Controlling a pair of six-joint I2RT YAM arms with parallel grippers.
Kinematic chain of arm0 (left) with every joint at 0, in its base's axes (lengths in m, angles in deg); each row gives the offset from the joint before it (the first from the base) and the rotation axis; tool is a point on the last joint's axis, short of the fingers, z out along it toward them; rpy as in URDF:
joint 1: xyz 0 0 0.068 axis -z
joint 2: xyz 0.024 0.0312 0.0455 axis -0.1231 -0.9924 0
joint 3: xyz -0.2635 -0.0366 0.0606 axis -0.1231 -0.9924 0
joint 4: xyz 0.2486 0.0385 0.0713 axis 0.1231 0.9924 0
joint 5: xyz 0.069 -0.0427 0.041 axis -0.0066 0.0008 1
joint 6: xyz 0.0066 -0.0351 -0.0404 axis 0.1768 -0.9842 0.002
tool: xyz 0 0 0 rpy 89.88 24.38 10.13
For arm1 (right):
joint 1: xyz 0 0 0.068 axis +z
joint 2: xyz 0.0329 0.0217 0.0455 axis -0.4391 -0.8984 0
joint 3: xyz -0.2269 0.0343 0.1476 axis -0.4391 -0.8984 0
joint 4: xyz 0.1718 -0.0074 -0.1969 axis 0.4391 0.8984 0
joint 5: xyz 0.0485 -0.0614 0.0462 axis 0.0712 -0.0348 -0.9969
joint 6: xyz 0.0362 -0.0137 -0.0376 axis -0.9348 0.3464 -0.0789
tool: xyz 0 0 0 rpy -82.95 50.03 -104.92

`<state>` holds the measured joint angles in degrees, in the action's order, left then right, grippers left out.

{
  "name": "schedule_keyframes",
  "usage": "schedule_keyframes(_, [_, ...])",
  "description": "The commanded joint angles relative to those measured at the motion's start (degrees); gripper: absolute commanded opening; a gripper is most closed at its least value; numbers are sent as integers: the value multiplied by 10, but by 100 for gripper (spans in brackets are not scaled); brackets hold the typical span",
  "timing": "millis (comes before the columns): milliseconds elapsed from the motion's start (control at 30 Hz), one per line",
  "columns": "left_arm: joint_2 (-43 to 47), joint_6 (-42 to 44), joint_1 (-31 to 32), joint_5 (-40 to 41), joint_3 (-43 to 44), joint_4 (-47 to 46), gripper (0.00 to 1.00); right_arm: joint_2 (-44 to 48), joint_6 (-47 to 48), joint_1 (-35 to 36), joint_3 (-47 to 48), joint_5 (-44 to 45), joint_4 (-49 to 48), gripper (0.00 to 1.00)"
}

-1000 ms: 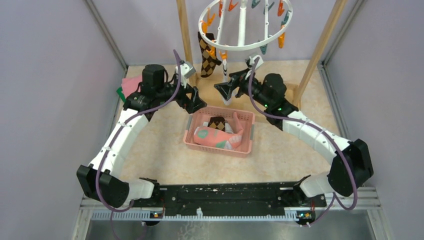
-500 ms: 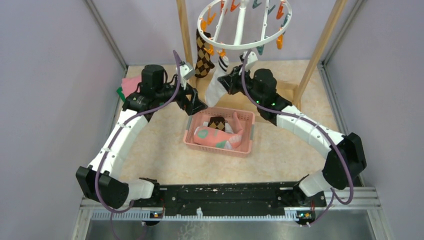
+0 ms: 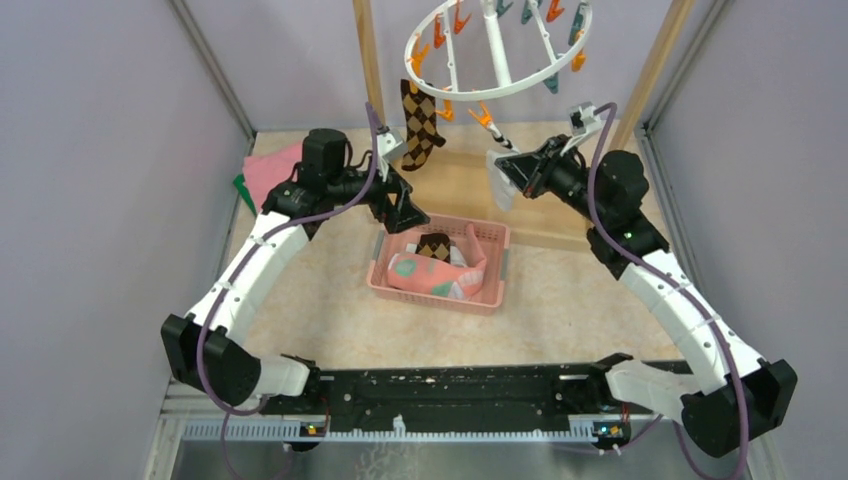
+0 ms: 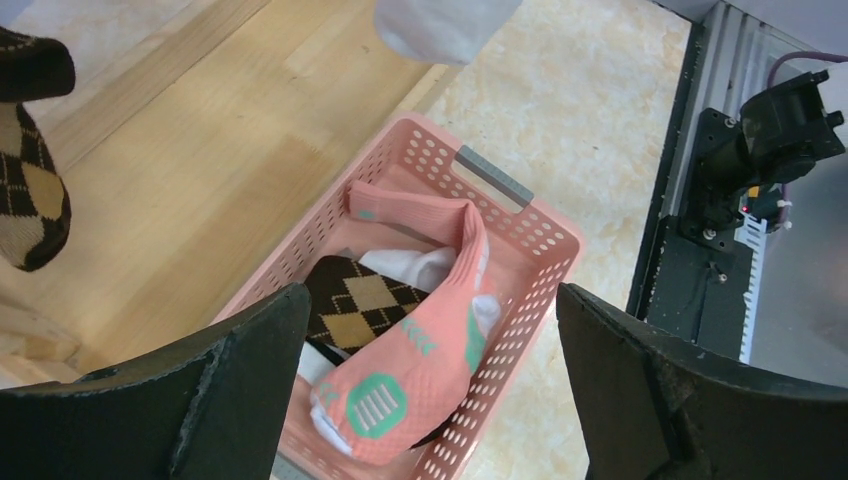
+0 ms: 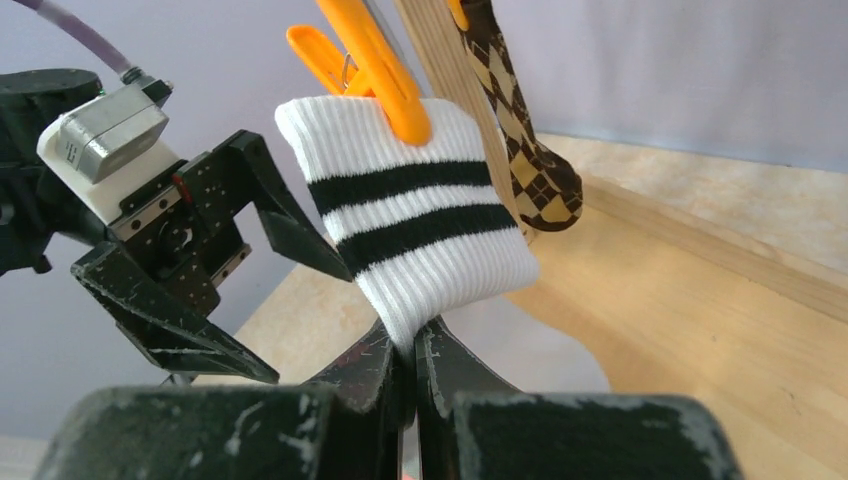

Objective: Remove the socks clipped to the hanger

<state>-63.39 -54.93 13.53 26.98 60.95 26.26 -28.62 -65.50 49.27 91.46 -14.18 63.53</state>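
Note:
The white ring hanger (image 3: 452, 87) hangs tilted at the top, with orange and teal clips. A brown-and-tan argyle sock (image 3: 420, 125) (image 5: 525, 150) dangles from its left side. My right gripper (image 3: 505, 172) (image 5: 412, 345) is shut on the lower cuff of a white sock with black stripes (image 5: 420, 230), which an orange clip (image 5: 385, 70) still grips at its top edge. My left gripper (image 3: 405, 205) (image 4: 430, 300) stands open and empty above the pink basket (image 4: 520, 215). In the basket lie a pink sock with teal patches (image 4: 420, 340) and an argyle sock (image 4: 355, 300).
Wooden posts (image 3: 368, 60) (image 3: 655, 70) flank the hanger, joined by a wooden base beam (image 3: 560, 215) behind the basket (image 3: 384, 278). Folded pink and green cloths (image 3: 265, 170) lie at the back left. Pale lavender walls close in on both sides.
My right gripper has shut on the striped white sock and pulled it right, which tilted the hanger and stretched the clip. The left arm shifted slightly right over the basket.

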Motion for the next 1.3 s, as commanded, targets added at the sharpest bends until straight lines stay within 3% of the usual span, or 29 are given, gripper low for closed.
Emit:
schedule_keyframes(0, [7,-11,18,-21,2,-57,99,0,-17,-9,-6,-84,10,0])
schedule_keyframes(167, [4,-36,19,-59,16,-59,99,-38,-85,-9,-7,-209,-65,0])
schedule_keyframes(400, [1,-52,21,-112,22,-79,99,-77,-204,0,-4,-301,-202,0])
schedule_keyframes(667, [-47,-119,22,-156,32,-177,99,-91,-222,24,-5,-281,-227,0])
schedule_keyframes(867, [-72,-129,32,-173,48,-196,94,-88,-225,28,-7,-271,-226,0])
schedule_keyframes(1000, [-73,-138,40,-194,47,-208,77,-90,-215,28,-5,-264,-205,0])
schedule_keyframes(1033, [-71,-138,42,-196,47,-208,68,-90,-209,29,-5,-261,-199,0])
schedule_keyframes(1100, [-68,-138,44,-198,46,-208,43,-89,-195,29,-3,-251,-179,10])
schedule_keyframes(1200, [-61,-129,44,-184,44,-194,7,-86,-156,28,7,-223,-131,46])
schedule_keyframes(1233, [-59,-124,44,-178,44,-188,0,-83,-137,29,15,-205,-107,58])
schedule_keyframes(1267, [-57,-122,44,-173,42,-186,0,-80,-119,29,24,-184,-84,68])
